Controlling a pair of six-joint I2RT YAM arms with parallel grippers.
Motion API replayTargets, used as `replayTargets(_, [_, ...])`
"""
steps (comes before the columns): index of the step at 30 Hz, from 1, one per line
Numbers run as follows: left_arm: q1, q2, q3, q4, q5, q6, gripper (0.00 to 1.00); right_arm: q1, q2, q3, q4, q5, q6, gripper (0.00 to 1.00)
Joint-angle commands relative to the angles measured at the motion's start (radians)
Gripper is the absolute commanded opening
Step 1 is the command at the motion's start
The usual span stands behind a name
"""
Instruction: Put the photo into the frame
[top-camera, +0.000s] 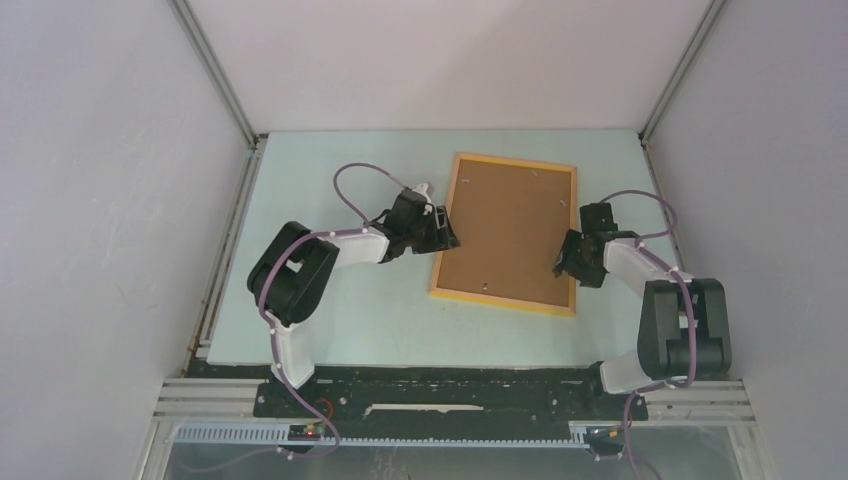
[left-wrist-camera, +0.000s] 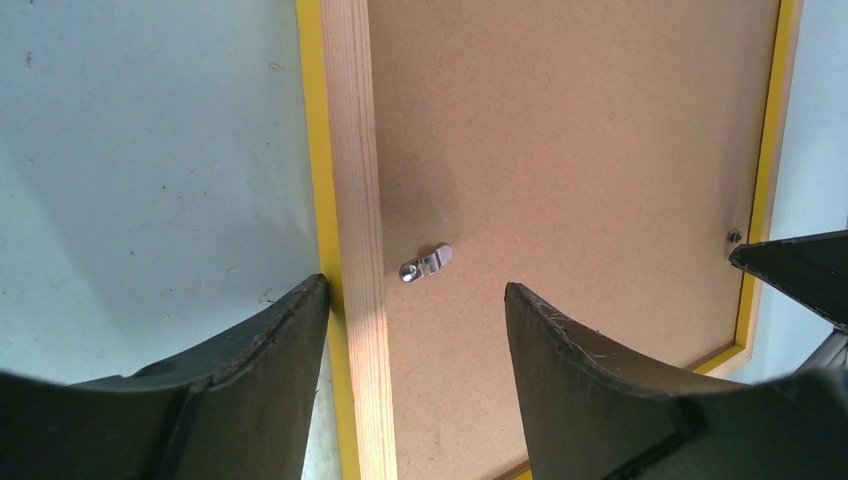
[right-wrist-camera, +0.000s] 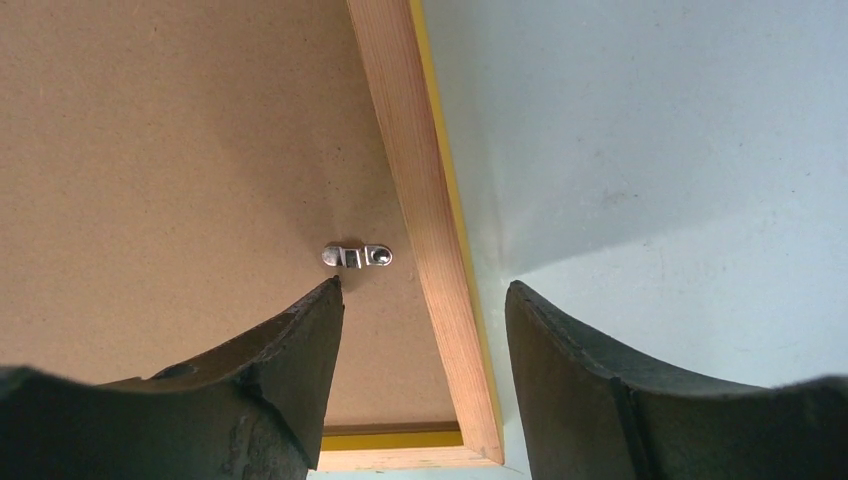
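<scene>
You are looking at a thin yellow-orange wooden rectangular picture frame (top-camera: 503, 302) lying face down mid-way across the pale blue-green surface (top-camera: 350, 310). Its long axis runs away from the arm bases. Its plain brown backing board (top-camera: 508, 230) faces up, with small silver metal clips (left-wrist-camera: 426, 265) at the edges. Your left gripper (left-wrist-camera: 415, 290) straddles the left rail and your right gripper (right-wrist-camera: 420, 285) the right rail, both with jaws spread, holding nothing.

A robotics lab test cell. Plain white panels (top-camera: 100, 200) enclose a pale green table (top-camera: 340, 330) at nine, twelve and three o'clock, joined by aluminium struts (top-camera: 215, 70). At six o'clock, a black base plate (top-camera: 450, 388) on metal rails (top-camera: 200, 400) carries two robot arms (top-camera: 295, 280).
</scene>
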Motion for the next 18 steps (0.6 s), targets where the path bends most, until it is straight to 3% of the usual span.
replayTargets(1, [-0.002,-0.021,-0.020,0.054,0.035,-0.011,0.67,0.001,0.027,0.018,0.029,0.024,0.007,0.68])
replayTargets(9, [-0.002,-0.024,-0.027,0.062,0.037,-0.014,0.66,-0.006,0.071,0.034,0.061,0.061,0.035,0.66])
replayTargets(18, [0.000,-0.025,-0.029,0.069,0.042,-0.017,0.66,-0.025,0.085,0.033,0.074,0.057,0.087,0.46])
